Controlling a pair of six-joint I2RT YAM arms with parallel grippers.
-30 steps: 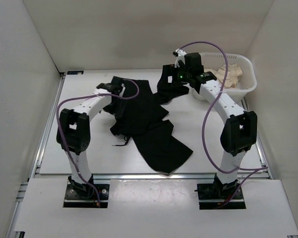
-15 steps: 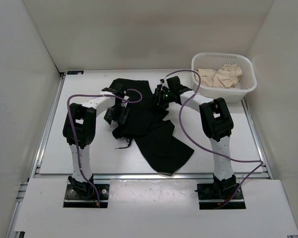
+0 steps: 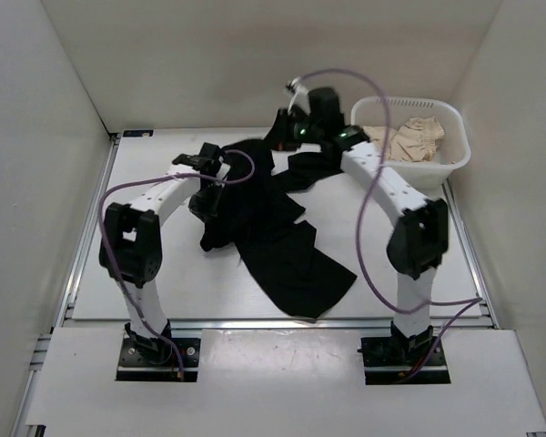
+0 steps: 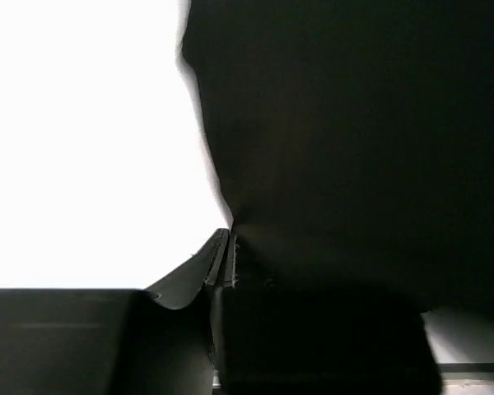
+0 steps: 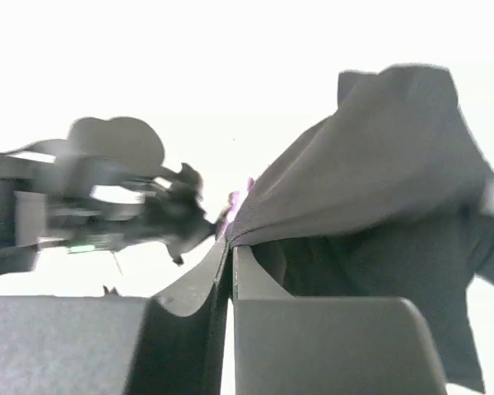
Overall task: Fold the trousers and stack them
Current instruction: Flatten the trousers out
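Trousers [image 3: 287,255] sag, gripped by left pincer [image 4: 229,240] reaching low and right pincer [image 5: 230,247] raised high.

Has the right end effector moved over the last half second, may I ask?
Yes: the right end effector moved up and to the left, away from the basket.

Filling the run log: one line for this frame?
left gripper: shut on trousers | right gripper: shut on trousers, raised | trousers: crumpled, unfolded | basket: beige cloth inside
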